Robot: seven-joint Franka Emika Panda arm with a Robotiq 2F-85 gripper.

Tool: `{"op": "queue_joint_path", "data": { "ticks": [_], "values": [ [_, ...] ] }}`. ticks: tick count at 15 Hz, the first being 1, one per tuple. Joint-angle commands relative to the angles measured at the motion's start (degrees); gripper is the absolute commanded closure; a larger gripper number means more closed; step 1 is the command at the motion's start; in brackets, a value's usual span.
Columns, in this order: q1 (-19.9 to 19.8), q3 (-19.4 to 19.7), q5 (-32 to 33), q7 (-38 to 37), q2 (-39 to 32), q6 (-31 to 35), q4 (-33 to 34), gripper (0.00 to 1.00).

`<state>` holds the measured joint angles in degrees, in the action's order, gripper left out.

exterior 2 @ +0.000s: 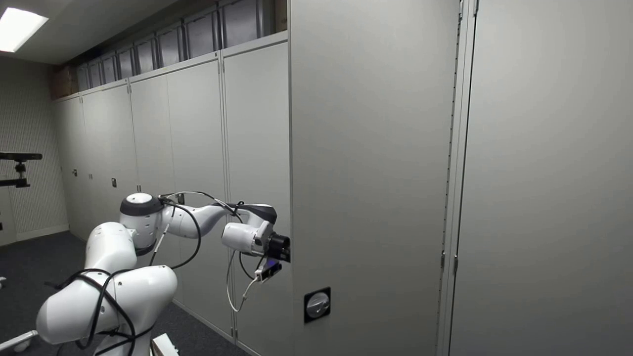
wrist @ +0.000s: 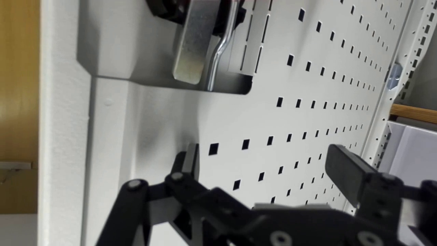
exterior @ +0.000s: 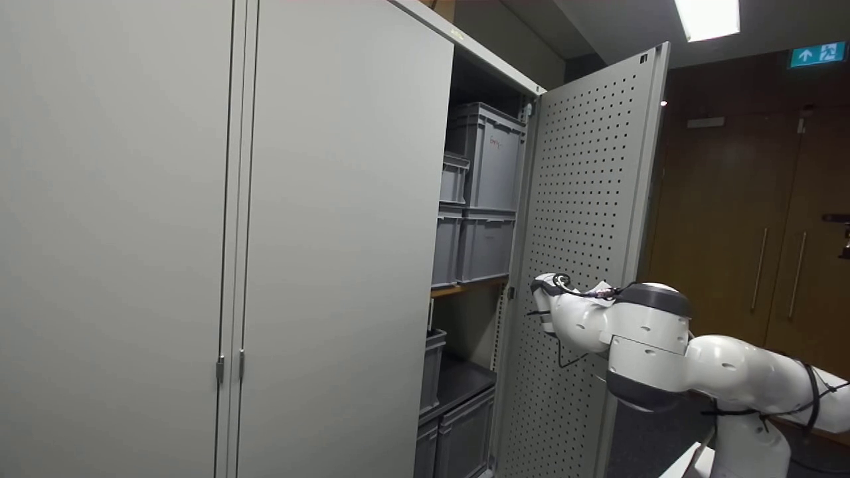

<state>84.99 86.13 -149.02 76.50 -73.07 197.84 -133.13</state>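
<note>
Evidently, the gripper [wrist: 263,157] is hovering near the inner face of a perforated cabinet door [exterior: 588,199], which is standing swung out from the front edge of a grey cabinet [exterior: 345,226]. Its jaws are standing wide apart, and the wrist view is showing the door's square holes through the gap; one of the fingers [wrist: 192,160] is lying towards the door's free edge, the other towards its hinged edge. Whether they are touching the door cannot be told. Only the wrist view is revealing a flat metal bar [wrist: 197,41] and a bent rod [wrist: 213,66], which are sitting in a recess [wrist: 235,83] by the free edge, lower on the door than the gripper, since that view is standing upside down. An exterior view is giving the outer face [exterior 2: 371,163], where a round handle [exterior 2: 317,305] is sitting near the same edge; there the door is hiding the fingertips. Inside the cabinet, grey bins [exterior: 488,245] are standing on a wooden-edged shelf [exterior: 458,288], visible in an exterior view and partly in the wrist view. Beyond the arm [exterior: 647,365], wooden doors [exterior: 724,219] are showing in an exterior view, and a row of bins [exterior 2: 200,37] is lining the top edge of neighbouring cabinets [exterior 2: 195,133], likewise in an exterior view.
</note>
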Motion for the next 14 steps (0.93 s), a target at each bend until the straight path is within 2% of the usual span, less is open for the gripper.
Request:
{"op": "queue_joint_path", "data": {
  "ticks": [1, 14],
  "values": [
    [-1.5, 0.7, 0.0, -0.8, 0.7, 0.0, -1.4, 0.00],
    [-5.3, 0.3, 0.0, -1.3, 1.3, 0.0, -1.5, 0.00]
  ]
}}
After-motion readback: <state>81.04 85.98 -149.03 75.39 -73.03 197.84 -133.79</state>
